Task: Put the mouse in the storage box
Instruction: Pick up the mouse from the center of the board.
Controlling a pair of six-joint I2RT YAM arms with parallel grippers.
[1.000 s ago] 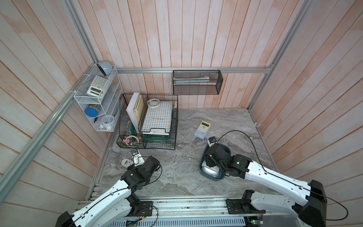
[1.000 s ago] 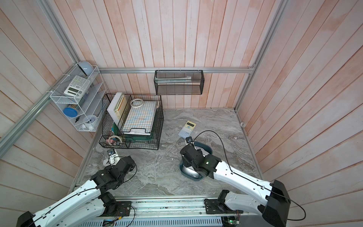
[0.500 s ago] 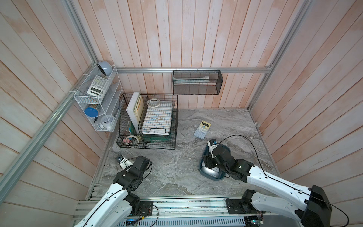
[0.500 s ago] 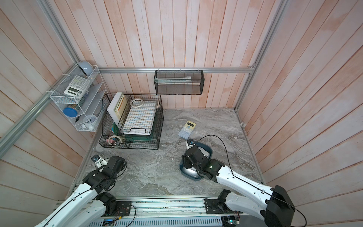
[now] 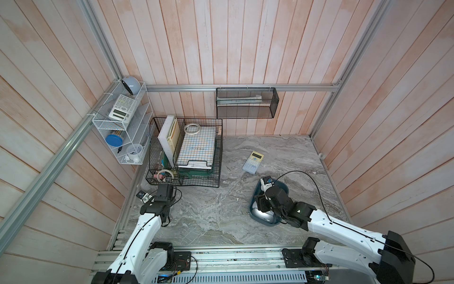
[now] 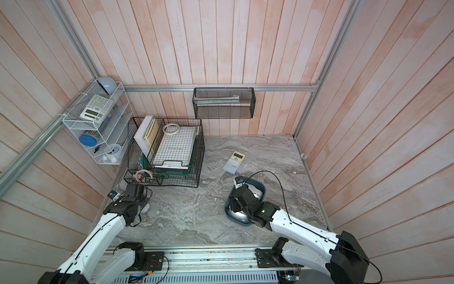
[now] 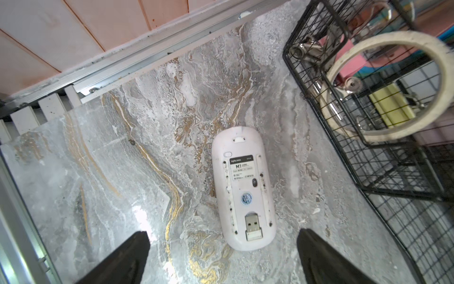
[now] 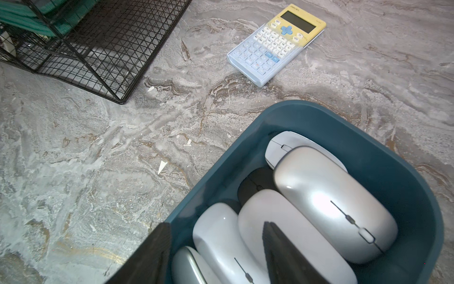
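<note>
Mice counted: seven. One white mouse (image 7: pixel 243 194) lies belly-up on the worktop (image 7: pixel 98 172) by its left edge, just beside the front corner of the black wire basket (image 7: pixel 398 172). A USB plug sits in its slot. My left gripper (image 7: pixel 222 236) hangs over it with fingers (image 7: pixel 127 258) spread wide, one to each side of the plug end, neither touching.

The other six mice lie packed and partly stacked in the storage box (image 8: pixel 383 157), on the right half of the worktop toward the front edge: two silver, three white or pale grey, one black. My right gripper (image 8: pixel 216 225) is above one end of the box, fingers about half apart and closed on nothing. One finger is over the wall, the other over a white mouse.

Calculators: two. A yellow-and-blue calculator (image 8: pixel 275 46) lies flat on the worktop behind the box, and a white calculator (image 5: pixel 122 111) sits on the wall shelf (image 5: pixel 98 118).

Tape rings in the basket: two. One tape ring (image 5: pixel 192 127) is at the back, one tape ring (image 5: pixel 167 174) at the front.
</note>
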